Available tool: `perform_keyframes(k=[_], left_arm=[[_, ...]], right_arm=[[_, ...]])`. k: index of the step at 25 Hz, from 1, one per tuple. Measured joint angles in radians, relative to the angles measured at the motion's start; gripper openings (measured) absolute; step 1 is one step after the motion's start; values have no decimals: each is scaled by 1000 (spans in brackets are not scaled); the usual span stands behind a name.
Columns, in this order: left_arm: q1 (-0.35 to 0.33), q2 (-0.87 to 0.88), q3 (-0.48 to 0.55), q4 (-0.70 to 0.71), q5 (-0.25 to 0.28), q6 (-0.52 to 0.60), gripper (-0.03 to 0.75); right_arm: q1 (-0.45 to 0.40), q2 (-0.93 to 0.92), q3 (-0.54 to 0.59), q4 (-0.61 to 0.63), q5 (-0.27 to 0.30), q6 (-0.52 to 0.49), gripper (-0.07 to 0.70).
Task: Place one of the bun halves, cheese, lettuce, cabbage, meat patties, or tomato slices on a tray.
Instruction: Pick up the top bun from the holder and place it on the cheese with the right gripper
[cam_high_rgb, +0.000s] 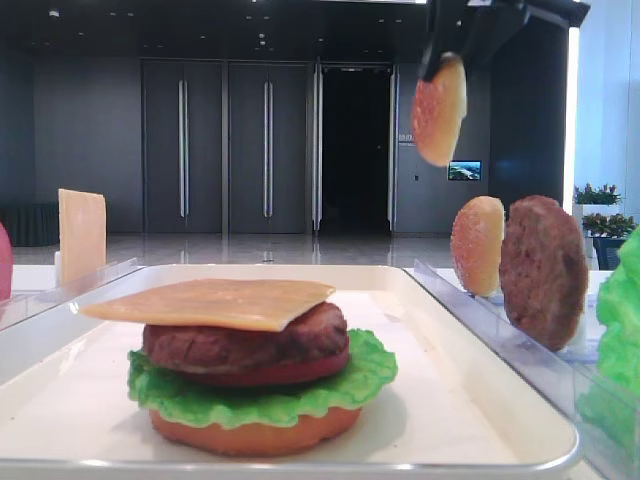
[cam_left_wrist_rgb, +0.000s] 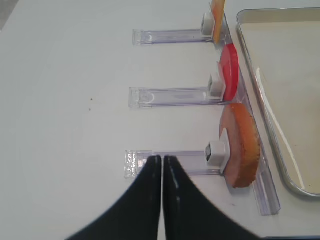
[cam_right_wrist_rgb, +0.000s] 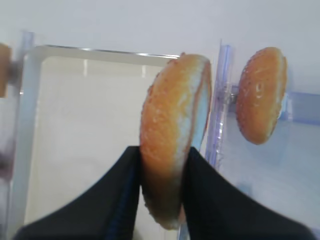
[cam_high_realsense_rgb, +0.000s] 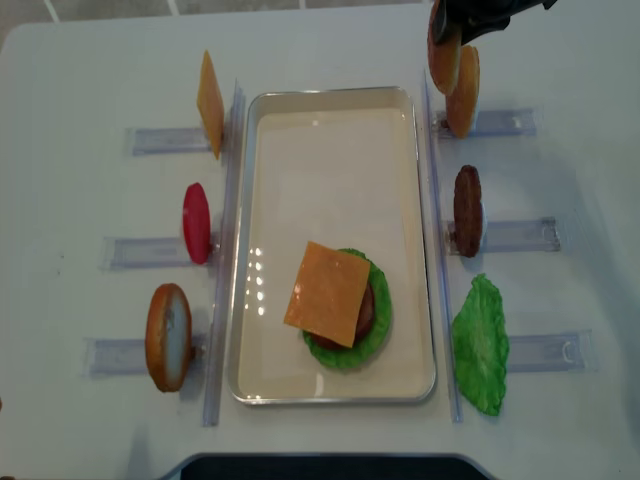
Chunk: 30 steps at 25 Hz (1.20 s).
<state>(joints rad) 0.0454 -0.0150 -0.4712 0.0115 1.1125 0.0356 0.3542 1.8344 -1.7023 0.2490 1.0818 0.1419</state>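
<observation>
My right gripper is shut on a sesame bun top, held on edge between the black fingers. It hangs in the air over the far right edge of the white tray, beside the rack. From the exterior view the held bun top sits high under the right gripper. On the tray stands a stack: bun base, lettuce, tomato, meat patty and a cheese slice on top. My left gripper is shut and empty, high over the table left of the tray.
Clear slotted racks line both long sides of the tray. The right racks hold another sesame bun top, a patty and a lettuce leaf. The left racks hold a cheese slice, a tomato slice and a bun base.
</observation>
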Motion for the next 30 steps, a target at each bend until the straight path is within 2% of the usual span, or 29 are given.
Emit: perform_keyframes(k=[4,7,13,20,24,27,30], left_arm=[[0,0,0,0,0,0,-1],[0,0,0,0,0,0,-1],[0,0,0,0,0,0,-1],[0,0,0,0,0,0,-1],[0,0,0,0,0,0,-1],[0,0,0,0,0,0,-1],[0,0,0,0,0,5,-1]], right_arm=[[20,-136,75,35,-1,0,218],[44,-265,198,62,-41,0,218],[92,-542,547,235,-213,-1,218],[173,-787,947,458,-362,-50,218],[247,-848,1105,636,-470,-164,216],[294,-839,1159,794,-522,-311,216],[316,-798,1168,933,-548,-466,216]])
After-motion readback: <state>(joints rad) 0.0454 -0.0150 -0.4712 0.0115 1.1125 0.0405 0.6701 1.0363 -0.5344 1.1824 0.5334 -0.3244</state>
